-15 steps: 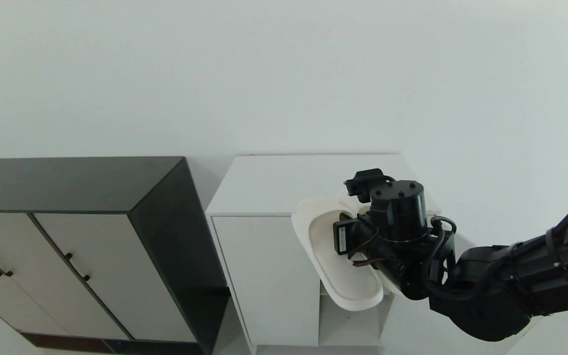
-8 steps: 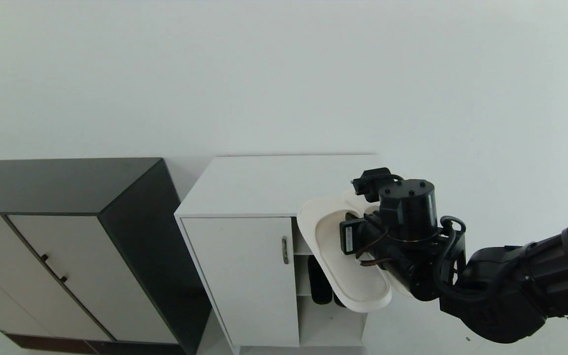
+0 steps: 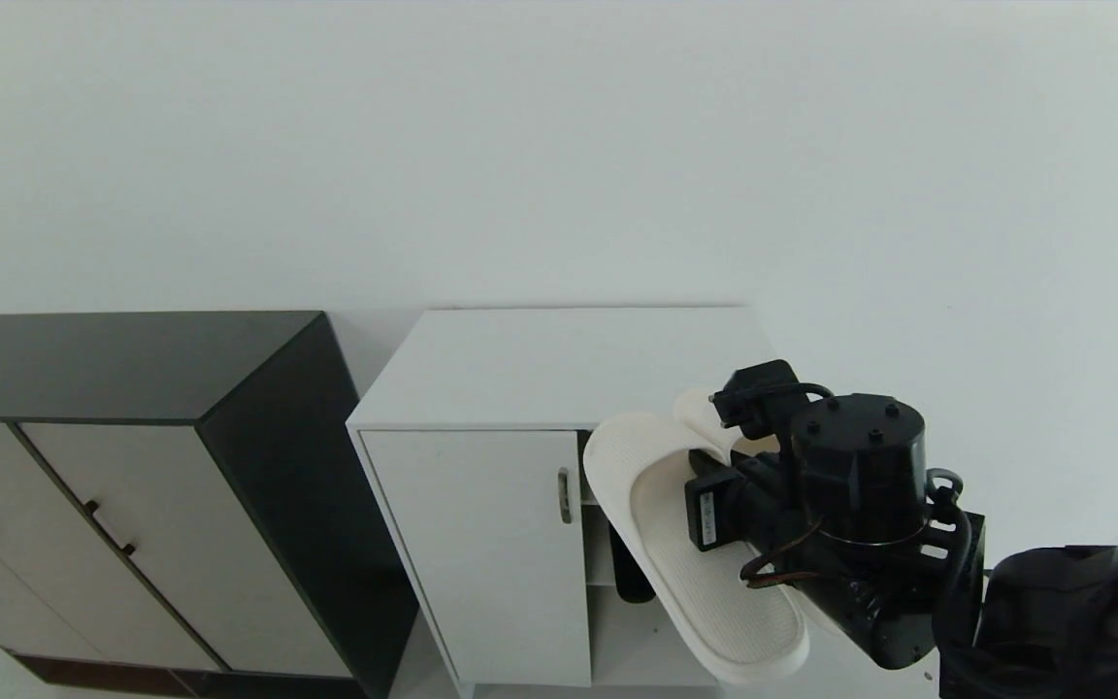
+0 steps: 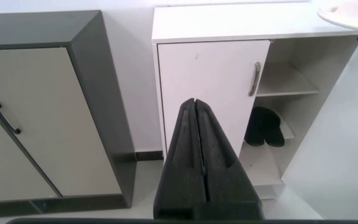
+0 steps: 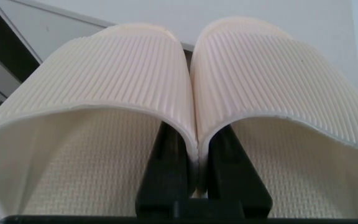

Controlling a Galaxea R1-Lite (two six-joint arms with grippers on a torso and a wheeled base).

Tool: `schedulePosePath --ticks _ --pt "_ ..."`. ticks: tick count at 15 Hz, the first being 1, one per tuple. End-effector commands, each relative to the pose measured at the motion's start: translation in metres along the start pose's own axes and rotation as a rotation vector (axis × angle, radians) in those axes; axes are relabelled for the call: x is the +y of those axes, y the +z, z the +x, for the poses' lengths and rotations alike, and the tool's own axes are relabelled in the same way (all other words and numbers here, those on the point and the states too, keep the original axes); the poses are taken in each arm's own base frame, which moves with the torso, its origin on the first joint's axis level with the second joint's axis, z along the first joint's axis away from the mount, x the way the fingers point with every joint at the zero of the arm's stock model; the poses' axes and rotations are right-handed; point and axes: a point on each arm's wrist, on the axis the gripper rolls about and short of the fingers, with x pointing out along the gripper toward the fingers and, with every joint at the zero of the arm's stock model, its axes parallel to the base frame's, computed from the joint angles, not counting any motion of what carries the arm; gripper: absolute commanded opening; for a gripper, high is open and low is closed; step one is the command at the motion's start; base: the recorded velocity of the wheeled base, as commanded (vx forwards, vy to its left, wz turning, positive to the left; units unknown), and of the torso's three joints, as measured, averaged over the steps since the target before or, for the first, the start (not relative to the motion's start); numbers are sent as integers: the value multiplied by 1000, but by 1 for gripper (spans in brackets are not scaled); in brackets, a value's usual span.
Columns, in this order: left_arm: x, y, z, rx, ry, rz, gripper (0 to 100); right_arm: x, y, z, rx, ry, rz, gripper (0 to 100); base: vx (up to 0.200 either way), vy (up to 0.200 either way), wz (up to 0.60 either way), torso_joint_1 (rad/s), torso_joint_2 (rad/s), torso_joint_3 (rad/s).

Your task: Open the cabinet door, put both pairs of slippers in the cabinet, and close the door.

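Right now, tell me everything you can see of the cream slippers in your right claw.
The cream slippers are foam-like slides with ribbed straps and dotted footbeds. They sit side by side, inner edges pressed together and pinched by the right claw, held tilted in the air before the open side of the white cabinet.

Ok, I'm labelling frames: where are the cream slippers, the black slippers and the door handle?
cream slippers (image 5: 135, 68): right wrist view, one ribbed strap.
black slippers (image 4: 264, 126): left wrist view, middle of the pair.
door handle (image 3: 564, 495): head view, middle of the bar.
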Motion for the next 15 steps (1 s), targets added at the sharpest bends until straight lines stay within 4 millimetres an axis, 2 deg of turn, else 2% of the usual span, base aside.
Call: schedulePosePath --ticks 1,4,6,15 --pt "0 0 0 0 0 0 0 1 2 -3 -6 8 0 0 0 0 0 0 0 0" --pt "0 0 0 0 2 -1 0 1 -3 -2 6 11 -5 0 0 0 0 0 0 0" --pt "0 0 0 0 2 -1 0 1 -3 -1 6 11 -5 0 0 0 0 -132 305 166" --pt "0 0 0 0 2 -1 0 2 -5 0 13 10 -8 0 0 0 0 -209 485 277"
